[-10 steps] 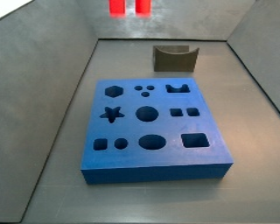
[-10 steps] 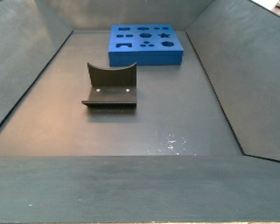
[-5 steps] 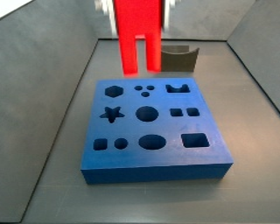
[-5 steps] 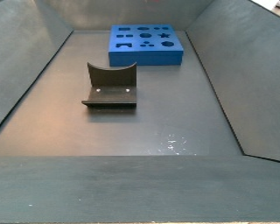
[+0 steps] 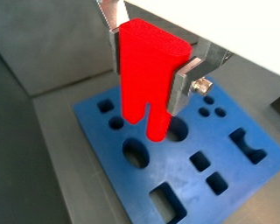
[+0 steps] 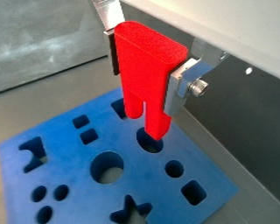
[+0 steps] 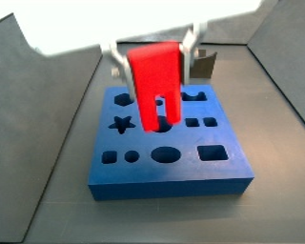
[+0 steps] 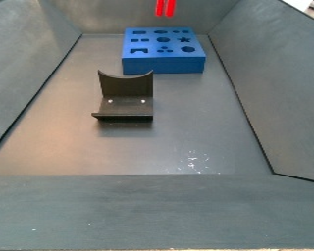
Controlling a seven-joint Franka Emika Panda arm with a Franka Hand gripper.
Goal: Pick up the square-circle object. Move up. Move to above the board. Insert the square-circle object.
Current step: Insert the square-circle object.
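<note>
The square-circle object (image 5: 146,79) is a bright red upright block with two legs split by a slot. My gripper (image 5: 149,63) is shut on its upper part, one silver finger (image 5: 182,83) on each side. It hangs over the board (image 5: 254,188), the large blue slab with shaped holes. In both wrist views its legs point down at the board's middle holes, with a gap below them. The gripper (image 6: 145,70), the block (image 6: 143,79) and the board (image 6: 154,179) show there too. A side view shows the gripper (image 7: 155,59), the block (image 7: 155,81) and the board (image 7: 168,186). In a side view only the block's legs (image 8: 164,8) show above the board (image 8: 167,65).
The dark fixture (image 8: 125,96) stands on the grey floor in front of the board, and shows behind the board in a side view (image 7: 201,63). Sloping grey walls close in the floor on all sides.
The red block has come down and forward over the board's middle. My gripper has come into a side view, and the legs now show in the second side view.
</note>
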